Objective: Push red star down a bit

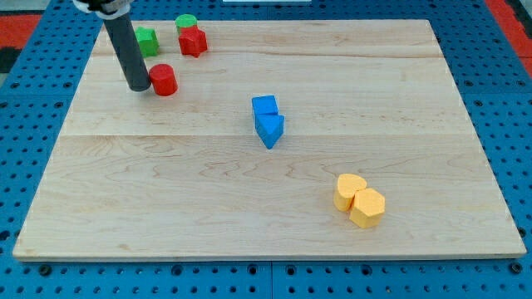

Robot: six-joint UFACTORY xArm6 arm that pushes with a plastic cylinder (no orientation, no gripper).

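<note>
No brand, label or writing can be read anywhere on the blocks, the rod or the surface [166,191], a pale wooden board lying on a blue perforated base [25,274]. There is no hand on this arm, only the dark rod, so there is nothing to be open or closed.

The rod comes in from the view's top left, its upper part cut off by the frame edge. My tip [138,88] rests on the board just to the view's left of the red cylinder [164,80], touching it or very nearly so; the gap is too fine to judge.

The red star [193,41] sits near the board's top edge, up and to the view's right of my tip and apart from it. Its points are hard to make out at this size. A green cylinder [185,22] stands just above it, touching or partly hidden behind it. A second green block [147,41], its shape unclear, lies to the star's left, partly covered by the rod.

Near the board's middle, a blue cube [264,105] and a blue triangle [270,130] sit pressed together, the triangle below. Toward the view's bottom right, a yellow heart-like block [348,189] touches a yellow hexagon [367,208].
</note>
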